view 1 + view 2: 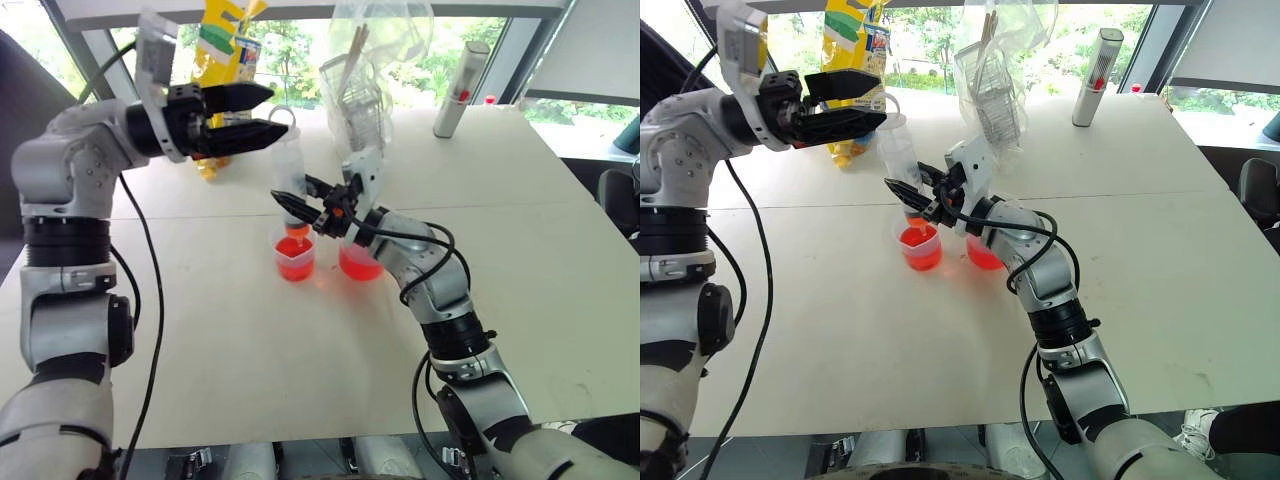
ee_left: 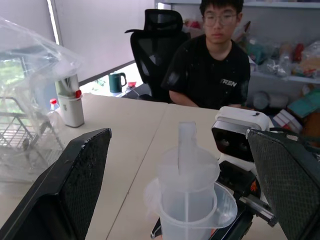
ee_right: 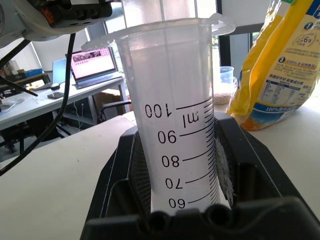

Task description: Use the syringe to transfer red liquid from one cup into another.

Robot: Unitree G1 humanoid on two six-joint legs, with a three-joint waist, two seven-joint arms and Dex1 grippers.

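My right gripper (image 1: 306, 204) is shut on the lower barrel of the syringe (image 1: 288, 165), a large clear one with printed graduation lines (image 3: 175, 125). The syringe stands nearly upright, its tip dipped into a clear cup (image 1: 295, 258) holding red liquid (image 1: 295, 266). A second clear cup (image 1: 358, 264), also with red liquid, stands just to the right, partly hidden behind my right wrist. Which of the two is bigger I cannot tell. My left gripper (image 1: 262, 113) is open and level, with its fingers (image 2: 75, 190) on either side of the plunger top (image 2: 187, 145), apart from it.
At the back of the white table (image 1: 250, 350) stand a yellow bag (image 1: 222, 50), a clear plastic bag over a wire rack (image 1: 365, 90) and a white box-shaped holder with something red in it. A person (image 2: 215, 60) sits beyond the table.
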